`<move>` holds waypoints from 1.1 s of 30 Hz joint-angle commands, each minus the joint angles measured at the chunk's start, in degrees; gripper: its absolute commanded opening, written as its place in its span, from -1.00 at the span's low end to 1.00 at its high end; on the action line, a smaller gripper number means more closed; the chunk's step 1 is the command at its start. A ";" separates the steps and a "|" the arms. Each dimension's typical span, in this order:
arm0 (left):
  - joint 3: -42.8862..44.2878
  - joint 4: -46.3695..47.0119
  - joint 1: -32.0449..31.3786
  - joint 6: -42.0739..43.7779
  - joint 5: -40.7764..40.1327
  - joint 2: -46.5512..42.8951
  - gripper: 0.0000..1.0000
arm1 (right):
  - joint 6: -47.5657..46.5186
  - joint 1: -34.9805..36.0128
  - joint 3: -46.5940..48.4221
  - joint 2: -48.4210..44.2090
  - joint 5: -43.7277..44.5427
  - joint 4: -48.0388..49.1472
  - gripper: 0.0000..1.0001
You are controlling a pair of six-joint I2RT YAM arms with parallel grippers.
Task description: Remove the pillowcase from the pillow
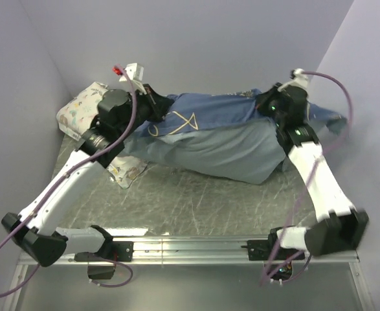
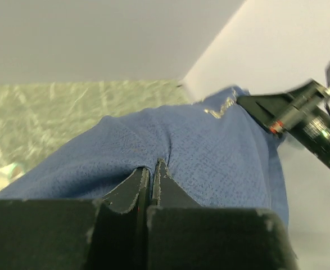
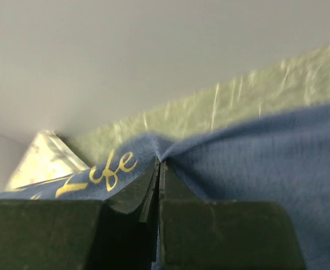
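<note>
The blue pillowcase hangs stretched between my two grippers above the marbled table. Its darker upper band carries cream print, and its paler lower part bulges onto the table. The pillow is not hidden; some of its white shows. At the case's left end my left gripper is shut on a pinch of blue cloth, which bunches at the fingertips. My right gripper is shut on the right end, with cloth puckering at its tips beside the cream "Life" script.
A white floral-print pillow lies in the far-left corner, also seen in the right wrist view. A printed white piece lies under the left arm. Grey walls close in behind and on both sides. The right arm shows in the left wrist view.
</note>
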 commanded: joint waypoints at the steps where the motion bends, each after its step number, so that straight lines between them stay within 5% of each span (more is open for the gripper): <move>1: 0.55 2.54 -0.12 -1.98 -4.06 2.16 -0.93 | 0.69 0.10 4.64 11.95 -4.94 3.00 -1.00; 8: 8.45 -3.52 3.12 -0.31 -8.46 9.62 -0.69 | 2.54 0.63 15.36 32.18 -13.57 2.12 -1.00; 12: 15.21 -6.51 5.32 2.23 -10.13 15.42 0.34 | 2.89 1.51 21.95 36.76 -13.84 -0.95 -1.00; 17: 20.50 -9.33 5.42 5.40 -11.63 16.05 0.92 | 2.80 1.77 24.69 39.58 -13.39 -2.46 -1.00; 19: 19.81 -9.24 4.81 6.19 -12.06 13.69 0.95 | 2.45 1.68 24.78 39.58 -13.39 -2.28 -1.00; 25: 13.84 -9.33 -2.84 9.19 -18.49 8.49 0.97 | 2.36 1.77 27.94 40.28 -14.45 -3.07 -0.55; 33: 0.30 -2.13 -12.68 6.99 -19.19 13.05 0.97 | 1.83 1.77 31.62 37.56 -13.22 -5.00 -0.01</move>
